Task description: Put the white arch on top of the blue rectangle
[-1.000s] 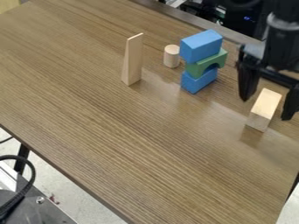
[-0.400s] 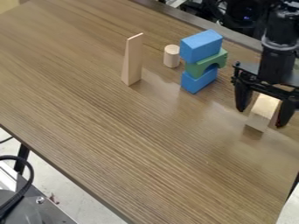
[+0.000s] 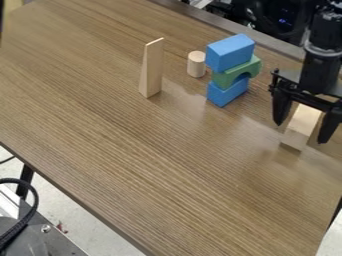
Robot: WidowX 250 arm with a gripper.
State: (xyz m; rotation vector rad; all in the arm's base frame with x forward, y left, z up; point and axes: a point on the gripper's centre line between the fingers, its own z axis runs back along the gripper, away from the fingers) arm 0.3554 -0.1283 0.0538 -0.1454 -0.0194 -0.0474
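Hand (image 3: 301,133) lower, near pale block (image 3: 304,121)

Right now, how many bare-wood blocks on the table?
3: tall wedge, upper middle; small cylinder, between wedge and blue-green stack; pale block at the open hand, right side. Another could be hidden behind the stack.

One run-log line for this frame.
gripper open above pale block | upper blue block on green arch on lower blue block | no white arch atop
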